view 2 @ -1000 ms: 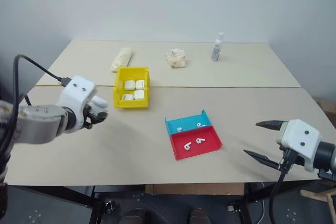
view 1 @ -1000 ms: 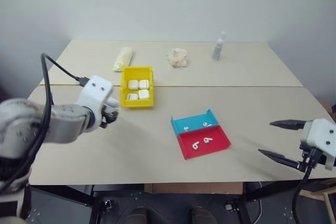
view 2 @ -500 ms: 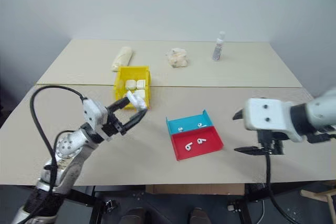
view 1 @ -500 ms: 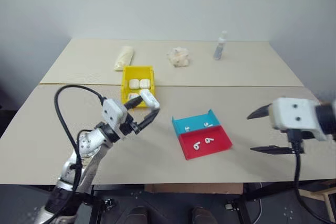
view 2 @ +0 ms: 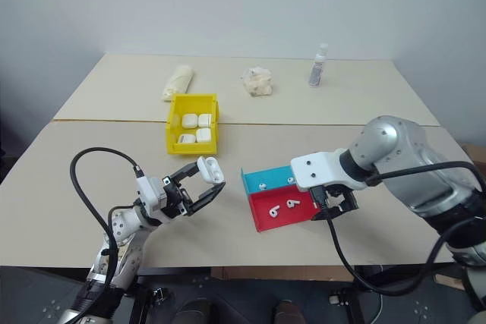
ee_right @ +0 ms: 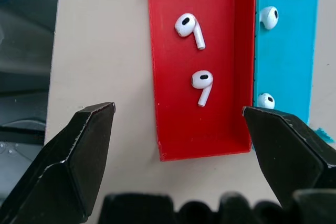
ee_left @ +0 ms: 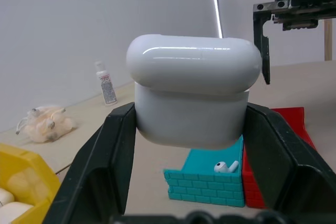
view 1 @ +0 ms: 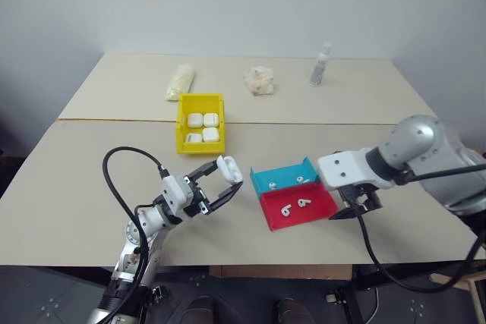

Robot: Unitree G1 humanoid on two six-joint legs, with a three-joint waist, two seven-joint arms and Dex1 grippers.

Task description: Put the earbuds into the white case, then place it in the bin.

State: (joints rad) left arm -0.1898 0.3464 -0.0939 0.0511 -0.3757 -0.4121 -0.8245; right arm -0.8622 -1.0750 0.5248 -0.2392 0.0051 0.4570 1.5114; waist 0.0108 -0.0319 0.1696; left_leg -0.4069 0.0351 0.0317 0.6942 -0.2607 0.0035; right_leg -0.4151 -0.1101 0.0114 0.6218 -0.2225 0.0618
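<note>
- left gripper (view 1: 220,185): clamped on the white case (ee_left: 193,90), one black finger on each side of it; the case is held off the counter (view 1: 99,187), over the near part of its left half, lid open.
- right gripper (ee_right: 178,145): jaws wide apart, nothing between them, pointing steeply down over the near end of the red-and-blue tray (view 1: 277,218); both fingers stand clear of the tray.
- earbuds (ee_right: 202,83): two lie loose in the red half of the tray, stems pointing roughly the same way, apart from each other; two more (ee_right: 268,17) lie in the blue half.
- red-and-blue tray: sits near the middle of the counter's near half, turned at an angle to the front edge, blue half farther back.
- bin (view 1: 183,141): yellow, stands left of centre, just in front of the seam across the counter; four white cases (view 1: 203,127) lie inside in two rows.
- far half of the counter: a pale rolled cloth (view 1: 179,83) behind the bin, a crumpled pale wad (view 1: 258,81) near the middle, a small bottle (view 1: 321,64) upright toward the right.
</note>
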